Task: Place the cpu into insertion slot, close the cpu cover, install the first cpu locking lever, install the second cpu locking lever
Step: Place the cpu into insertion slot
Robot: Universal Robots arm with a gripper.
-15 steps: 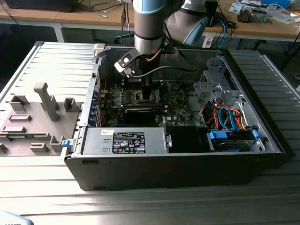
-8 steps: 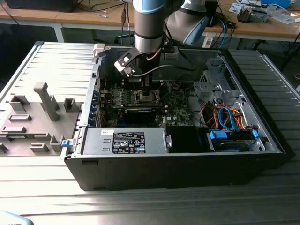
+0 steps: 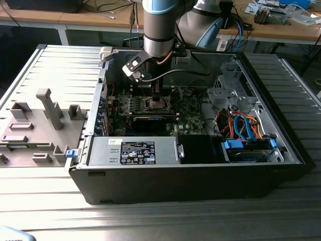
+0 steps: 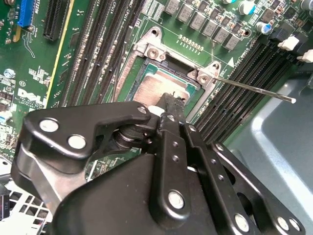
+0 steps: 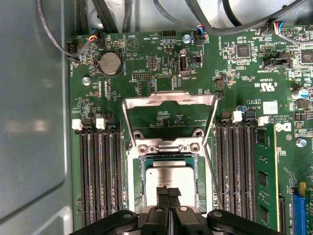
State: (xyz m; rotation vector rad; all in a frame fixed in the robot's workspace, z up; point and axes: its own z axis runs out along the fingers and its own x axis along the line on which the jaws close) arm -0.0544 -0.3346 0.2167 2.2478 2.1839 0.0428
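The cpu lies flat in the insertion slot on the green motherboard, its silvery top showing. The cpu cover is swung open away from the socket, hinged at the socket's edge. My gripper hovers just over the near edge of the cpu with its two black fingertips pressed together and nothing between them. In the second wrist view the fingertip sits above the cpu. One thin locking lever sticks out free beside the socket. In the exterior view the gripper reaches down over the slot.
Black memory slots flank the socket on both sides. The open computer case walls in the board, with a power supply in front and coloured cables at the exterior view's right. A grey fixture tray lies outside.
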